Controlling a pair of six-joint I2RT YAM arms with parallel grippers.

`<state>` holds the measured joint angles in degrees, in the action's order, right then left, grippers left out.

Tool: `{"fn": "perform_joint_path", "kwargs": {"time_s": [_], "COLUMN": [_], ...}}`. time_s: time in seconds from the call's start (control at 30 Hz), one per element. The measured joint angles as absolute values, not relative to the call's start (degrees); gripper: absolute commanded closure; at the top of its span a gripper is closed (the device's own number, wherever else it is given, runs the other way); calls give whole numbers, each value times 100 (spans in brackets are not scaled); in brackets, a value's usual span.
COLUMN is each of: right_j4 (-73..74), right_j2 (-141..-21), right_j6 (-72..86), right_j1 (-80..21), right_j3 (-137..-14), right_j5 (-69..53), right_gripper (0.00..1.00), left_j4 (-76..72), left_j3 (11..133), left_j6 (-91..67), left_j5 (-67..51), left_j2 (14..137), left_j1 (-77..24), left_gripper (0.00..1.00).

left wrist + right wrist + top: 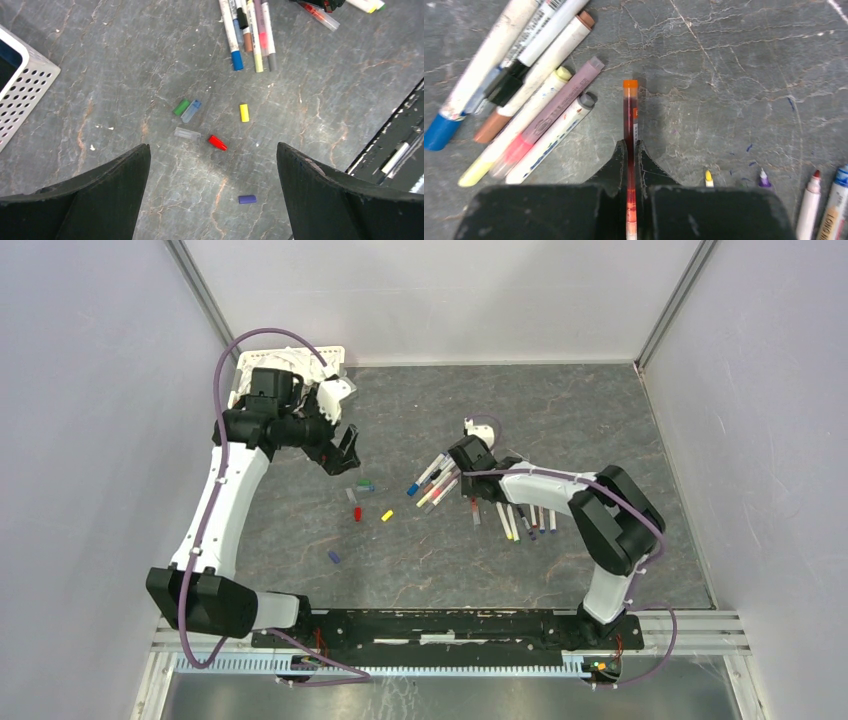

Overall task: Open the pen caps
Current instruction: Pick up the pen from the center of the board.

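My right gripper [630,145] is shut on a slim red pen [629,115]. The pen's orange end points away past the fingertips, low over the table. In the top view this gripper [470,470] stands beside a cluster of capped pens [435,480], which also shows in the right wrist view [524,100]. Loose caps lie on the table: green [181,107], pale blue [191,111], clear [187,132], red [217,143], yellow [244,112] and purple [247,199]. My left gripper [212,150] is open and empty above them, near the basket in the top view [345,450].
Several uncapped pens [520,522] lie right of the red pen, their tips visible in the right wrist view [764,177]. A white perforated basket [330,352] stands at the back left, also in the left wrist view [30,75]. The black base rail [450,625] runs along the near edge.
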<state>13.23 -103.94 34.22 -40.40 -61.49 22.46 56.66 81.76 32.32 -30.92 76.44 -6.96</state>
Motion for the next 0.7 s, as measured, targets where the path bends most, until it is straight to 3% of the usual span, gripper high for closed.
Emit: {"fn": "perform_joint_path", "kwargs": {"time_s": [0.33,0.7], "right_j4": [908,-642], "right_j2": [-8471,-7988], "right_j6": [3625,4005], "right_j1": [-4366,-5583], "right_j3": [-6233,-6447], "right_j5": [2062,2499], "right_gripper": [100,100], "left_j4": [5708,5236], "left_j3": [8243,7747], "left_j6": [2617,1806], "left_j5": [-4250,-5216], "left_j2": [7664,7802], "left_j1": [-701,-1946], "left_gripper": [0,0]}}
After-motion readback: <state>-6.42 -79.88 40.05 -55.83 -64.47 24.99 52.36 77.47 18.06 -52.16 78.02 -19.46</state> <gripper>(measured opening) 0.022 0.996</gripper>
